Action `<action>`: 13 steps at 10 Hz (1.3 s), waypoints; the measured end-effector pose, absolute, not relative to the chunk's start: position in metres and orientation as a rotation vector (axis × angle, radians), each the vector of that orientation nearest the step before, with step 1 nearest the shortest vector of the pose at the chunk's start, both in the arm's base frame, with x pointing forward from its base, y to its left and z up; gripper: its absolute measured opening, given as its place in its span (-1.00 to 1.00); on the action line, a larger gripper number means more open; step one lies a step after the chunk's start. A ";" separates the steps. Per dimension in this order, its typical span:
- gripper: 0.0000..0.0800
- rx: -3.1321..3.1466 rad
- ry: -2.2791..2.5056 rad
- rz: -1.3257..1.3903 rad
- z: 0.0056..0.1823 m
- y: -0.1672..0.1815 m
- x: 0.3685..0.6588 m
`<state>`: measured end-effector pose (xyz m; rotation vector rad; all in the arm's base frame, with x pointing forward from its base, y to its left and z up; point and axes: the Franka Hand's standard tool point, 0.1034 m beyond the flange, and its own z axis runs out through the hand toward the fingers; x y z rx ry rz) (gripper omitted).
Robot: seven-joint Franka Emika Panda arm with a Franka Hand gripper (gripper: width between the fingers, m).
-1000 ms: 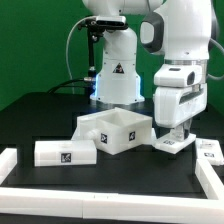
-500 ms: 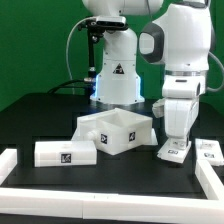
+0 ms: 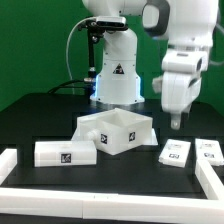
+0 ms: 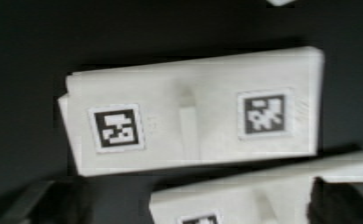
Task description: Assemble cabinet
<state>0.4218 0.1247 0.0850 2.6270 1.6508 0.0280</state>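
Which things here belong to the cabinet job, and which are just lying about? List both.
Part of the job:
- cabinet box, open at the top
- long tagged block
- flat tagged panel
- gripper, open, above that panel

Just lying about:
- white border rails
- black table

The arm [image 3: 112, 72] stands on its white base at the back, rises out of the top of the exterior view, and comes down again on the exterior view's right, where the thick white wrist [image 3: 184, 62] points straight down. Under it the gripper [image 3: 178, 121] hangs upright in the air, and it is empty. In the wrist view the two dark fingers [image 4: 25, 203] show far from each other, one at each side, so the jaws stand wide apart.
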 end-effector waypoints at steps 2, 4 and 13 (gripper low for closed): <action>0.87 2.638 1.619 0.029 0.093 0.116 0.420; 0.99 2.638 1.621 0.027 0.092 0.117 0.420; 0.99 2.821 1.344 0.080 0.074 0.057 0.370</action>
